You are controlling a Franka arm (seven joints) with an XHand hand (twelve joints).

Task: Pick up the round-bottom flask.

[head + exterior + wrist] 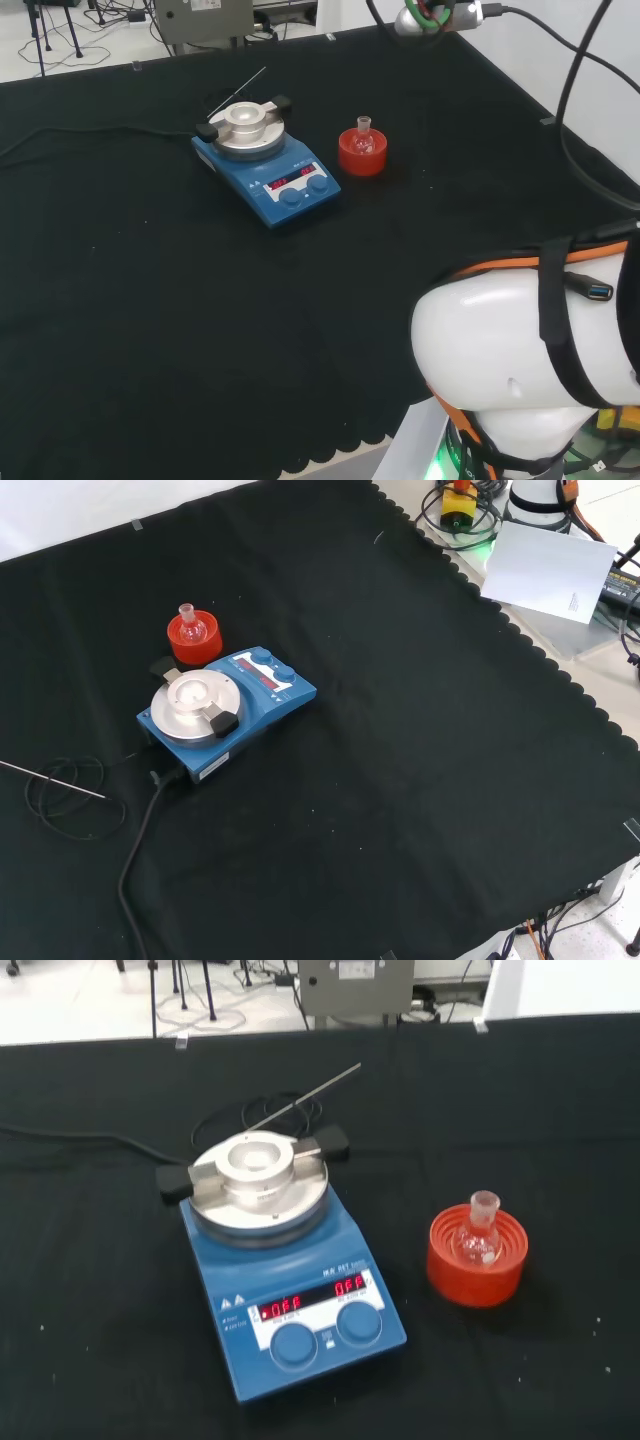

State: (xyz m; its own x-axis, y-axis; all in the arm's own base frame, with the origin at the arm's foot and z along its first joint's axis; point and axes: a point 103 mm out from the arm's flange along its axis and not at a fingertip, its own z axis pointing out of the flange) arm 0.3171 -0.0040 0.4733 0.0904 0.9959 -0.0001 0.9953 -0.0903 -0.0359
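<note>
- A small clear glass round-bottom flask [477, 1237] stood upright, neck up, in a red ribbed ring stand [478, 1261], which probably kept its rounded base from rolling.
- In the head view, the stand sat just beside a blue hotplate stirrer with a round silver top [266, 156], at its three o'clock, on the black-clothed counter [150, 330].
- I could not tell the state of the hand; the flask was not yet picked up.

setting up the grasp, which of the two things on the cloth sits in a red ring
The round-bottom flask, upright in the red ribbed stand. The blue stirrer plate beside it rests directly on the cloth.
</note>
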